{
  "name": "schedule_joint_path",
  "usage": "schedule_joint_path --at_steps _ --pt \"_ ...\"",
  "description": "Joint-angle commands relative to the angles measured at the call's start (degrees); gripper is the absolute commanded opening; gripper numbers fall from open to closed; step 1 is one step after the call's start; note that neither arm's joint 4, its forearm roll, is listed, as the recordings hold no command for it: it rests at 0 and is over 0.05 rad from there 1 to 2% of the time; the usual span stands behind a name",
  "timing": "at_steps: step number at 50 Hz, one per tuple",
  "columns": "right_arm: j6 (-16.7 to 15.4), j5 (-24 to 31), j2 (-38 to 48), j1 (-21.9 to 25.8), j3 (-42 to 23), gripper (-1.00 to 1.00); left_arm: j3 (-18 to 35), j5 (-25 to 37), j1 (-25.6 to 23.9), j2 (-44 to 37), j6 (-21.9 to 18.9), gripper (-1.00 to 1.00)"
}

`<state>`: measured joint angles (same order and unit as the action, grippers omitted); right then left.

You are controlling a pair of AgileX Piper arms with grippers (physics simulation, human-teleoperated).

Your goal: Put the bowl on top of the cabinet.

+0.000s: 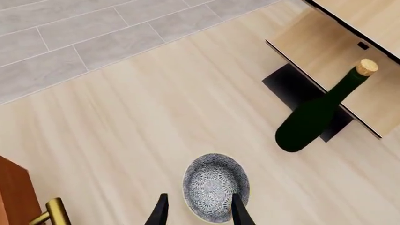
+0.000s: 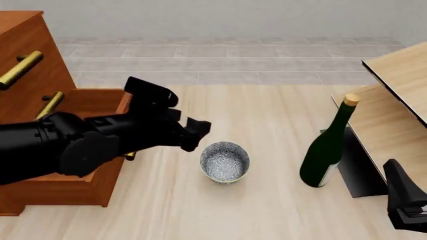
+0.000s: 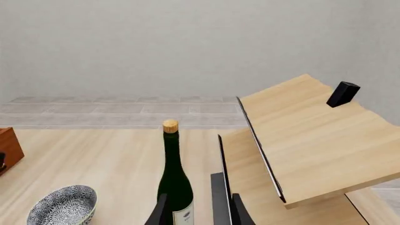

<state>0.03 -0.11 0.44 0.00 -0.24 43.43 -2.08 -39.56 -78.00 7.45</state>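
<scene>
Bowl (image 2: 225, 161): small, round and deep, grey-white with a fine blue-grey speckled pattern inside and out. It stands upright and empty on the pale wood surface (image 2: 267, 120), between the cabinet (image 2: 40, 65) and the bottle (image 2: 327, 150), apart from both.

Handling, as a judgement: it looks like glazed ceramic, so stiff, fairly light, smooth enough to slip, and liable to chip if knocked or dropped. The best hold is probably across the rim, one finger inside the wall and one outside, since the body is too wide and round for a sure side grip.

Left hand (image 1: 200, 211): fingers parted to a moderate gap and empty. In its wrist view they hang over the near edge of the bowl, one fingertip over the rim, and contact cannot be told. In the front view the hand sits just beside the bowl, on the cabinet side.

Right hand (image 3: 196, 211): low at the right of the surface, near the bottle and the pale panelled furniture (image 3: 300, 140). Fingers parted and holding nothing.

Cabinet: reddish-brown wood with brass bar handles (image 2: 20, 70), standing at the left. Its top lies well above the bowl.
</scene>
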Motion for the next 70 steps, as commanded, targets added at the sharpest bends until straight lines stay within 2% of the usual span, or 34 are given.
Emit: schedule_joint_path --at_steps 1,26,70 --pt "0.01 0.0 0.02 -0.01 0.0 1.0 -0.08 -1.48 -0.44 -1.72 0.35 1.0" --pt "0.02 1.82 -0.2 0.28 -1.62 1.0 0.43 -6.07 1.72 -9.72 0.91 1.0" --pt "0.03 1.99 -0.21 0.3 -1.78 1.0 0.87 -12.45 1.27 -18.73 0.93 1.0"
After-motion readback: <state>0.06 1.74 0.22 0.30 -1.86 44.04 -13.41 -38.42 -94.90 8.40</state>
